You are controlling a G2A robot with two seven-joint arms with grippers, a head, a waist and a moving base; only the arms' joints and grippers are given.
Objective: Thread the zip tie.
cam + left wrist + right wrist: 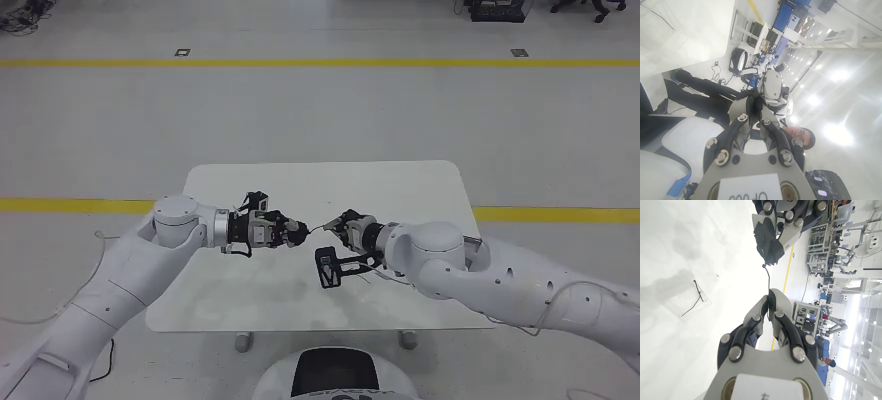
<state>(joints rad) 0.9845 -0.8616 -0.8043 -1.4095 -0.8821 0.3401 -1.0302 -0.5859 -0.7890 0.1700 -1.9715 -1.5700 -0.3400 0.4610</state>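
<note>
Two hands nearly tip to tip above the white tabletop, facing each other. Left hand pinched shut on the head end of the black zip tie; right hand squeezed narrow on its strap, with a short bare stretch of tie running between the two. Off to one side, flat on a clear sheet on the tabletop, a second black tie.

The zip tie bridges the narrow gap between the left claw and right claw, barring passage there. A clear tray lies on the bench, well apart; a claw could pass over the far side.
</note>
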